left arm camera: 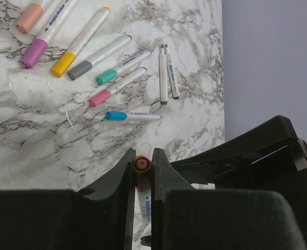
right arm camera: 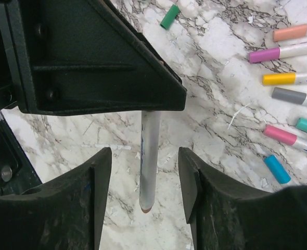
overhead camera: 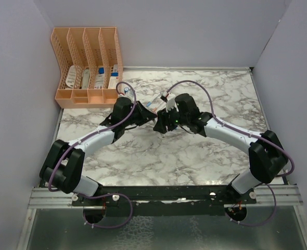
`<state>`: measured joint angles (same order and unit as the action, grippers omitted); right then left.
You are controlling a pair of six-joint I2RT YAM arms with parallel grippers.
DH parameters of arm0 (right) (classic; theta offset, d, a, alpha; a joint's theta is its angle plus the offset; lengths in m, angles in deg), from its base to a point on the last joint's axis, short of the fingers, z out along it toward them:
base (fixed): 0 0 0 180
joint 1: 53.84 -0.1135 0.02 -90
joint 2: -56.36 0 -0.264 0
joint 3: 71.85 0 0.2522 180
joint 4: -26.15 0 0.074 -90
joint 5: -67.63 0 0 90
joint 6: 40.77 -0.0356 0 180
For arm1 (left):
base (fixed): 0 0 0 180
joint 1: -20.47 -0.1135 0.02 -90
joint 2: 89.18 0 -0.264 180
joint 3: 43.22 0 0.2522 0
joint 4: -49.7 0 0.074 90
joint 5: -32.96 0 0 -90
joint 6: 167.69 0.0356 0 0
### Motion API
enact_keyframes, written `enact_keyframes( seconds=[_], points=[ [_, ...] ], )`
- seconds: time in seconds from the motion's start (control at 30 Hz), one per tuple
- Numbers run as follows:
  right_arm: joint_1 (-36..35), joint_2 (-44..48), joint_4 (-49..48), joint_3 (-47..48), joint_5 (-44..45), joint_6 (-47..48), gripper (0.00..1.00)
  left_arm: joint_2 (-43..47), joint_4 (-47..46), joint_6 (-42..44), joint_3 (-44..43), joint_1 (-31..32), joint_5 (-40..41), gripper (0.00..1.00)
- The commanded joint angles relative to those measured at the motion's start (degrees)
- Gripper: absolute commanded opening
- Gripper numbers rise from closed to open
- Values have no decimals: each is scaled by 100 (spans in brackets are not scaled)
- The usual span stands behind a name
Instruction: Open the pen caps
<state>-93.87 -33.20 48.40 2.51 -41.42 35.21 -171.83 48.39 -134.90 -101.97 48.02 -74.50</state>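
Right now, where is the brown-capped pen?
The brown-capped pen is clamped in the left gripper, centre of the top view; its white barrel runs between the right gripper's open fingers, touching neither.

Your left arm [overhead camera: 99,138] reaches forward and to the right from its base. Your right arm [overhead camera: 231,133] reaches forward and to the left. The two wrists meet nose to nose ahead of the bases, the elbows bent outward. Your left end effector [left arm camera: 142,159] has its fingers [left arm camera: 125,174] pressed together on a pen [left arm camera: 142,164], whose brown end shows at the fingertips. Your right end effector [right arm camera: 144,172] has its jaws wide apart. The barrel of the pen lies in the gap and touches neither finger.
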Motion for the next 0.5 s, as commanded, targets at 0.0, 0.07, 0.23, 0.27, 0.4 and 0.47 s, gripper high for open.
enact_keyframes(
  seconds=[0.0,0.07,0.23,0.27,0.4,0.47],
  points=[
    [-22,-66,-155,179,-131,-41,54,-43,-154,31,-184,73,-95,0],
    [-22,-134,-161,219,-165,-55,54,-49,-154,33,-210,106,-94,0],
    [-22,-248,-214,297,-200,-94,46,-60,-163,21,-268,194,-92,0],
    [-22,-265,-237,311,-209,-106,44,-70,-163,20,-273,216,-87,0],
    [-22,-307,-264,355,-196,-136,34,-84,-172,13,-297,274,-69,0],
    [-22,-311,-286,364,-189,-165,28,-97,-179,13,-300,303,-62,0]
  ],
)
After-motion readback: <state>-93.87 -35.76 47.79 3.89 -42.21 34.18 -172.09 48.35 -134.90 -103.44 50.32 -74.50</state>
